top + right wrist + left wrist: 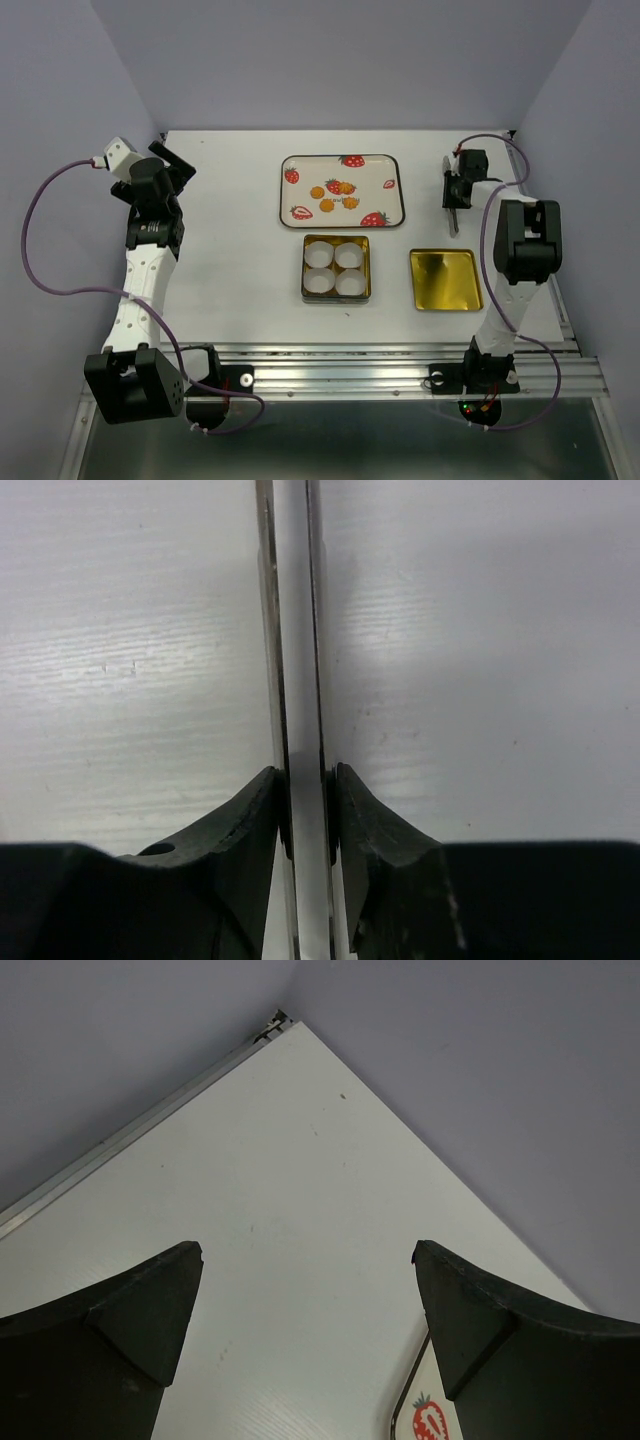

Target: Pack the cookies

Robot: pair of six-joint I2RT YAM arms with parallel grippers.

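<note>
My right gripper (307, 770) is clamped on the metal tongs (271, 630) at two o'clock, just off the right rim of the tray (402, 195) holding the cookies (336, 196). My left gripper (307, 1252) gapes wide at ten o'clock, near the table's (300, 1140) far corner.

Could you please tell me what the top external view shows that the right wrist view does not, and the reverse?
Only the top external view: the strawberry tray holding the cookies, the square tin with four paper cups, the gold lid, and the open left gripper. Only the right wrist view: the fingers pressing the two blades from outside, with a thin gap between the blades. Both: the right gripper closed on the metal tongs, over the white table.
</note>
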